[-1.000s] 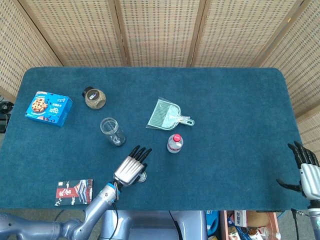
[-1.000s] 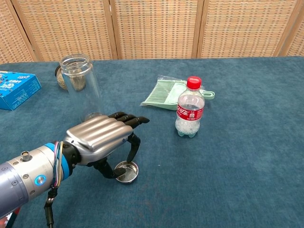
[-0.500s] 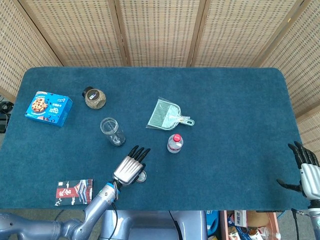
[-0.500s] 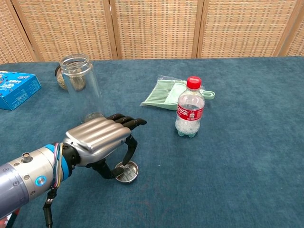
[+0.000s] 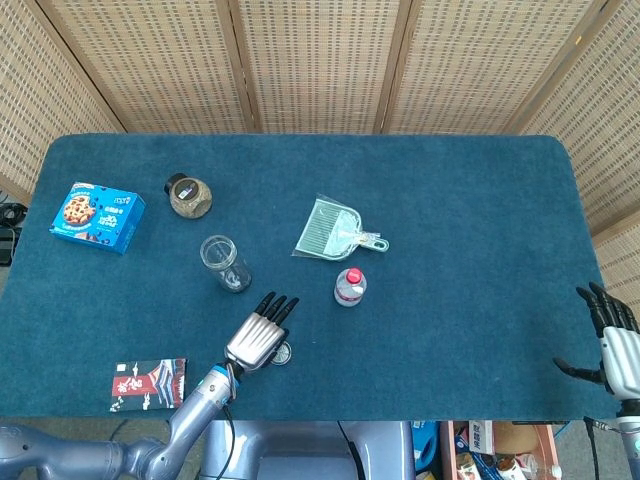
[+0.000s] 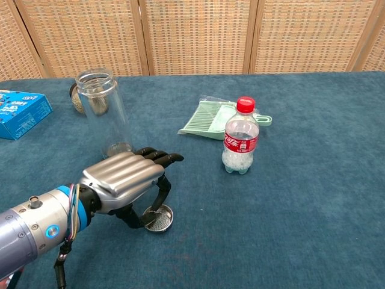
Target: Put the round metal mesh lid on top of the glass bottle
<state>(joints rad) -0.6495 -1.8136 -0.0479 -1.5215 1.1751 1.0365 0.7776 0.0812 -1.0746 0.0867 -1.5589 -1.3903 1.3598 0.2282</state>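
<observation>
Right now my left hand [image 6: 123, 180] sits palm-down over the round metal mesh lid [image 6: 159, 217], which lies flat on the blue desk [image 6: 313, 198] directly beneath it, toward the thumb side. A finger and the thumb reach down to the lid's rim on either side, but I cannot tell whether they have closed on it, and the lid looks to be resting on the cloth. Being round, the lid has no long axis to line up with. The open-mouthed glass bottle [image 6: 104, 113] stands upright just beyond the fingertips, further from me and slightly left, so the carry I judge to come is a short lift up and forward. My right hand [image 5: 612, 345] is well apart at the desk's far right edge, fingers spread and empty, so the left is plainly nearer. As for writing, the red-capped plastic bottle [image 6: 239, 136] carries a red label with white script I cannot read; print on the blue biscuit box [image 5: 97, 216] is too small.
</observation>
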